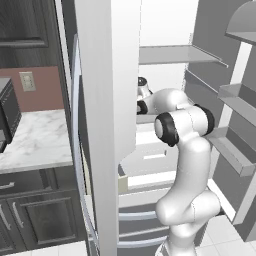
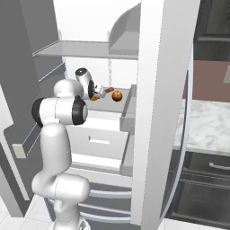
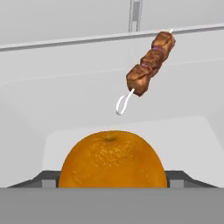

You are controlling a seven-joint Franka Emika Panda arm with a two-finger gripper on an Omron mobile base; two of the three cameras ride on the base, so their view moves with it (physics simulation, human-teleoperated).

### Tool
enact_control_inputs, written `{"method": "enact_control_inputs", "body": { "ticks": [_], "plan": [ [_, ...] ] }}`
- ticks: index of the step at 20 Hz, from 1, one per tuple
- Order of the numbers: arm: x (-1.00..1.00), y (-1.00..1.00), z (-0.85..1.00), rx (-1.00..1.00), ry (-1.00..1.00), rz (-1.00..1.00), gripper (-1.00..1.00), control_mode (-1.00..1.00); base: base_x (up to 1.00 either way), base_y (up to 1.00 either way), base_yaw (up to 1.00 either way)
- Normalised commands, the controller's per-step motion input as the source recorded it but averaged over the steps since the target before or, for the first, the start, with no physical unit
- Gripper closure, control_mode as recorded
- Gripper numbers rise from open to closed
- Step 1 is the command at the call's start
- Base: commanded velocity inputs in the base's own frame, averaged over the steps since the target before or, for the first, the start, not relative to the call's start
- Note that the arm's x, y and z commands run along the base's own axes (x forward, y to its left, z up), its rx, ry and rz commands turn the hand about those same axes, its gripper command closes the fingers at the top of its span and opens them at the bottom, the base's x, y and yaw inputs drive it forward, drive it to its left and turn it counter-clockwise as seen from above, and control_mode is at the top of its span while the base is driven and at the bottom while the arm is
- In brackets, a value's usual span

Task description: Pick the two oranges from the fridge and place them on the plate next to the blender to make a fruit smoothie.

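Note:
The fridge [image 1: 107, 100] stands open with my arm reaching onto a middle shelf. One orange [image 3: 113, 159] sits right in front of the hand camera, and my gripper [image 3: 113, 177] has a finger against each of its sides. From the right base camera that orange [image 2: 93, 97] peeks out under my gripper [image 2: 92, 93], level with the shelf. The second orange [image 2: 117, 95] rests on the same shelf, a little to the right and apart. The plate and the blender are out of view.
A meat skewer [image 3: 148, 70] lies on the shelf behind the held orange. Open fridge doors flank the arm, with door shelves [image 1: 235, 155] on the right. White drawers [image 2: 96, 141] sit below the shelf. A marble counter [image 1: 35, 135] runs beside the fridge.

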Motion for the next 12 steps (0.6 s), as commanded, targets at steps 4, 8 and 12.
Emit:
{"method": "enact_control_inputs", "body": {
  "ticks": [4, 8, 12],
  "plan": [
    [-0.17, 0.00, -0.02, 0.00, -0.01, 0.00, 1.00, -1.00, 0.00, 0.00, 0.00],
    [-0.09, 0.00, 0.00, 0.00, 0.00, 0.00, 1.00, -1.00, 0.00, 0.00, 0.00],
    [-0.29, 0.00, 0.00, 0.00, -0.03, 0.00, 1.00, -1.00, 0.00, 0.00, 0.00]
  ]
}}
